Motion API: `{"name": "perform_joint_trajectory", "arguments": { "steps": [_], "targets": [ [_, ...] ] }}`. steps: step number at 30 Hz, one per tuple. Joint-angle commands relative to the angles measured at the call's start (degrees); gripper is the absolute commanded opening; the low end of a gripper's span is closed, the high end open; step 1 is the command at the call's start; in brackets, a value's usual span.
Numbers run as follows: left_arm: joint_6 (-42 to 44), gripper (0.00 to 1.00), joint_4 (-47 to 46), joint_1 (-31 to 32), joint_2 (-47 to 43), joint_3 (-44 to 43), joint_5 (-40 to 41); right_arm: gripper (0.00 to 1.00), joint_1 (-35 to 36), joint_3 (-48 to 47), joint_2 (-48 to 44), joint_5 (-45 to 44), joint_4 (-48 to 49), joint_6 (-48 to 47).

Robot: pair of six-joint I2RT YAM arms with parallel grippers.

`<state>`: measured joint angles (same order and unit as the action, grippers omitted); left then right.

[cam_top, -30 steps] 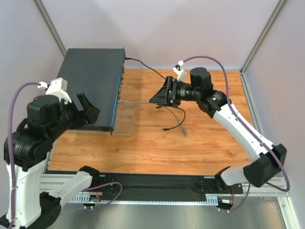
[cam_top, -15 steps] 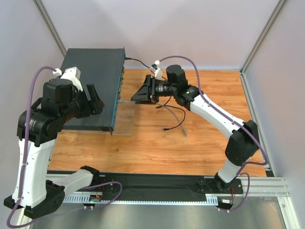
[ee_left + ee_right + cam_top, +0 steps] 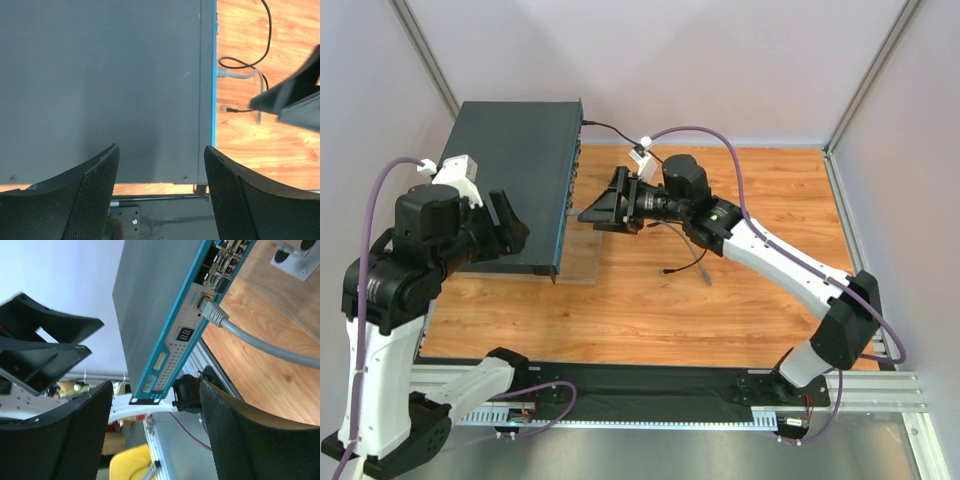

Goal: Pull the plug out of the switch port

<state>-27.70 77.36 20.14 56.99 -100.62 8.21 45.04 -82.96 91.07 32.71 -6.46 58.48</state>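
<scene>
We see the wooden table [image 3: 760, 310] spreading beneath both sets of fingers. The switch [image 3: 515, 170] is held up above it, its dark top directly under our left gripper [image 3: 160, 148]. That gripper's fingers [image 3: 90, 200] stand wide apart and hold nothing; they do not touch the top. Our right gripper [image 3: 155, 385] faces the switch's teal-edged front face, and its fingers [image 3: 235, 440] are also spread, with nothing between them. Ahead of those fingertips, a grey cable [image 3: 265, 345] runs over the wood, passing beyond the finger on the right of the wrist view. At its end the plug [image 3: 212, 312] sits seated in a port, just beyond the right gripper's tips and apart from them.
</scene>
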Motion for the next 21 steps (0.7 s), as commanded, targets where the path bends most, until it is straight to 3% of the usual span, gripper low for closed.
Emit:
{"name": "perform_joint_trajectory", "arguments": {
  "steps": [1, 9, 11, 13, 21],
  "targets": [
    [2.39, 0.76, 2.53, -0.28, -2.58, 1.12, 2.16, 0.73, 0.05, 1.91, -4.06, -10.1, 1.72, 3.2],
    [3.01, 0.76, 1.39, -0.28, -3.82, 1.65, 0.67, 0.67, 2.69, 3.42, -0.89, -14.06, 9.09, 11.74],
    [2.13, 0.76, 1.21, -0.28, -4.25, 2.35, -0.64, 0.54, 2.86, 4.99, -1.15, -15.21, 10.32, 14.9],
    [0.9, 0.76, 0.86, -0.28, -4.69, 2.88, -1.52, 0.51, 3.13, 6.57, -1.85, -17.67, 14.26, 15.09],
    [-0.77, 0.74, 0.51, -0.28, -4.96, 2.88, -3.64, 0.45, 4.97, 6.31, -2.03, -23.3, 13.3, 15.52]
  ]
}}
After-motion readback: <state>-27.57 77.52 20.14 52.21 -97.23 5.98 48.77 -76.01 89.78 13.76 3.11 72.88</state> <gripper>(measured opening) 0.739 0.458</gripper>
